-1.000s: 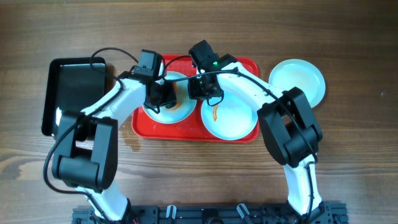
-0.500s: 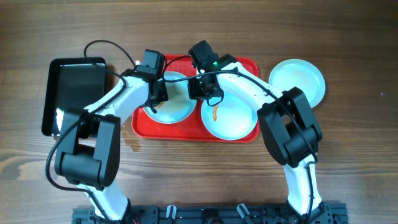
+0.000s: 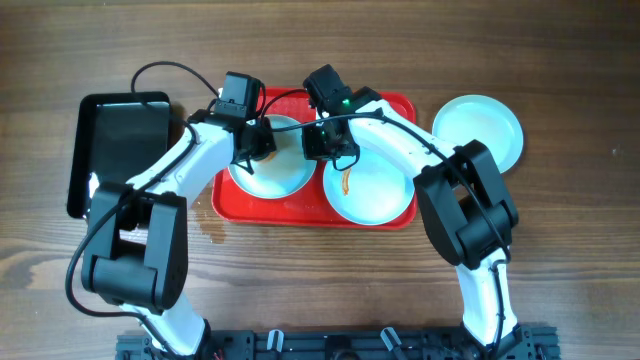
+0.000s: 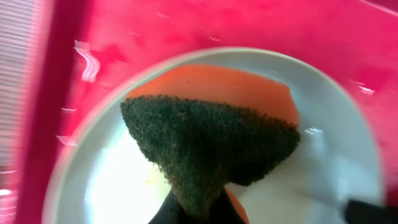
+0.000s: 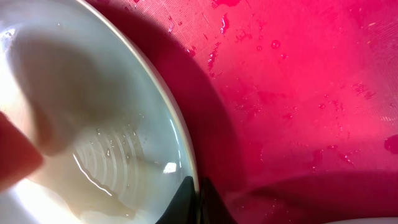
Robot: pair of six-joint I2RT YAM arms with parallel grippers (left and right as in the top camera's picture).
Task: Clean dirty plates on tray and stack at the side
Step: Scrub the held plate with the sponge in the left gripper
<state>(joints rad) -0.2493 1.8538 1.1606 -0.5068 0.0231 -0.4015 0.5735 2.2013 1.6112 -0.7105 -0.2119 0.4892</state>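
Observation:
On the red tray lie two pale plates. My left gripper is shut on an orange sponge with a dark green scouring face, pressed onto the left plate, whose bowl looks wet and pale. My right gripper is shut on that plate's right rim, one finger inside and one outside. The right plate carries an orange smear. A third plate rests on the wood to the right of the tray.
A glossy black tray sits at the far left. A small wet patch marks the wood by the red tray's front left corner. The tray floor is beaded with water.
The left gripper has rubbed the sponge across the left plate, first leftward, then back right and slightly farther away. The right gripper has held still on the rim.

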